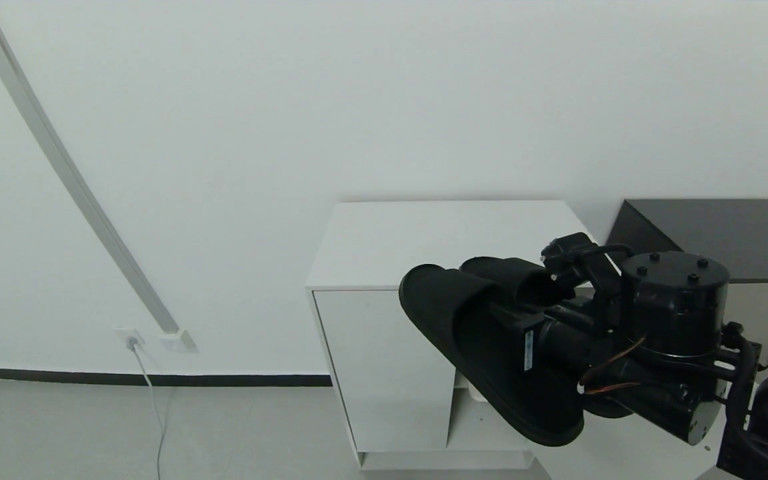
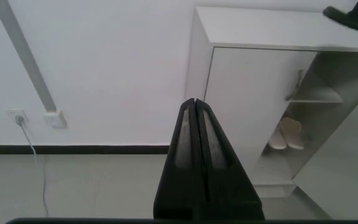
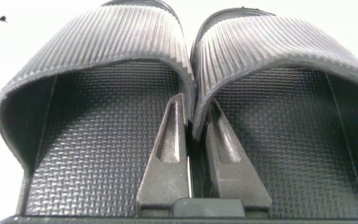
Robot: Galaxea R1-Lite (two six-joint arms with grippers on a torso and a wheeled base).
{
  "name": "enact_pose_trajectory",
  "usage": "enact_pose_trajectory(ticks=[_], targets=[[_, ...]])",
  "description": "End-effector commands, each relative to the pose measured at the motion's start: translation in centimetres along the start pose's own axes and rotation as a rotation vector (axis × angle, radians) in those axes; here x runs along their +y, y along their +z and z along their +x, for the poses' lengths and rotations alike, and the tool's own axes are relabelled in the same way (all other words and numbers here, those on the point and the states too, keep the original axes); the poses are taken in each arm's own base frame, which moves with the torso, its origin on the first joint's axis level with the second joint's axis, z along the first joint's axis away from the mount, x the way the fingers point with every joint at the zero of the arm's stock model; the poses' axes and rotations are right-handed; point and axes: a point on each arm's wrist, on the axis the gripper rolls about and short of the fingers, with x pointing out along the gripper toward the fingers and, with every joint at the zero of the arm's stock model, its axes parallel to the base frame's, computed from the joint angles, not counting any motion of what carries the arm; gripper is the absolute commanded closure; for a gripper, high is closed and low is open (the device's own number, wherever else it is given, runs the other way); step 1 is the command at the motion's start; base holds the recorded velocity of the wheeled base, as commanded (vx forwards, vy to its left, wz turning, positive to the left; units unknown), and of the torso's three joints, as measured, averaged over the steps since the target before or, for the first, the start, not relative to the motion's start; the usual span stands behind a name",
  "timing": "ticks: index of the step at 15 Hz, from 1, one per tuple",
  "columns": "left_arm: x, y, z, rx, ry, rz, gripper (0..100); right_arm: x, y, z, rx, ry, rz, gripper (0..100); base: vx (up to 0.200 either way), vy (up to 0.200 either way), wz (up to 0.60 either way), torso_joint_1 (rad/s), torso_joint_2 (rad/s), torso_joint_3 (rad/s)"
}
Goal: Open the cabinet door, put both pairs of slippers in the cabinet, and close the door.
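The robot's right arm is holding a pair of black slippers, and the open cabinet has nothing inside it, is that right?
Not quite: the cabinet is not empty. The left wrist view shows a pale pair of slippers lying on a shelf inside. The rest holds: the jaws of the right arm are shut on the black slippers.

At five o'clock the cabinet [image 1: 384, 360] stands open; pale slippers [image 2: 289, 134] occupy its lower level, the shelf [image 2: 319, 95] above has room; black slippers [image 1: 471, 327] hang before it.
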Motion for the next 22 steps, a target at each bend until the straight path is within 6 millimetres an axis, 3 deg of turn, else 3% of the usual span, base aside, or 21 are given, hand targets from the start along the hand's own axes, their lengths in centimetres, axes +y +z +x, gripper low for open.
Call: enact_pose_trajectory(ticks=[1,10,22], targets=[[0.0,0.01,0.01,0.001,0.0,0.0,100,0.02,-0.22,0.04,0.008,0.001,-0.002,100,0.0,-0.2,0.0,0.007,0.0,0.002],[0.0,0.01,0.01,0.001,0.0,0.0,100,-0.04,-0.5,-0.09,0.017,0.0,-0.005,100,0.0,-0.2,0.0,0.002,0.0,0.002],[0.0,0.01,0.01,0.001,0.0,0.0,100,-0.36,-1.14,-0.18,0.036,-0.011,-0.035,100,0.0,0.0,0.0,0.0,0.0,0.0]])
